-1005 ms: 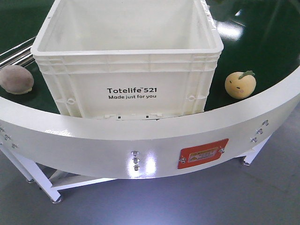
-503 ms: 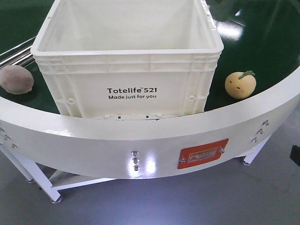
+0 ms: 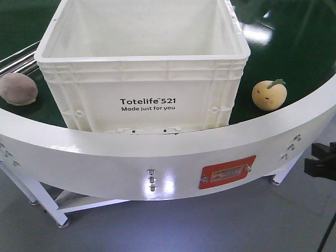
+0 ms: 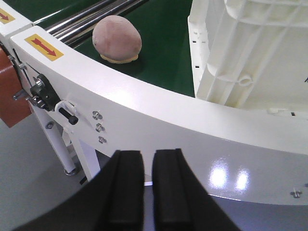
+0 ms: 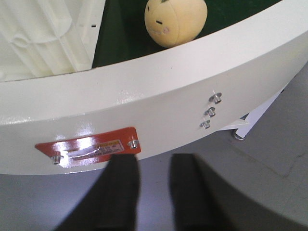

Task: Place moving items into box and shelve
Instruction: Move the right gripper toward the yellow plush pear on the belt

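Note:
The white box [image 3: 142,79] printed "Totelife 521" stands open and empty on the green belt [image 3: 304,52]. The oval pinkish-brown plush [image 3: 18,88] lies on the belt left of it; the round pale yellow plush [image 3: 269,95] lies to its right. My left gripper [image 4: 148,159] hangs below the white conveyor rim [image 4: 168,115], jaws nearly together and empty, with the pinkish-brown plush [image 4: 117,38] up ahead to its left and the box [image 4: 240,48] to its right. My right gripper [image 5: 155,161] is open and empty below the rim, the yellow plush [image 5: 175,19] ahead. It also shows at the front view's right edge [image 3: 320,160].
The curved white conveyor rim [image 3: 157,152] runs between both grippers and the belt. It carries a red label plate [image 5: 91,147] and bolts. Steel rollers [image 4: 86,17] lie behind the pinkish-brown plush. White conveyor legs [image 3: 47,205] stand on the grey floor.
My right gripper has come into the front view at the right edge and moved down. The box and both plush fruits have not moved.

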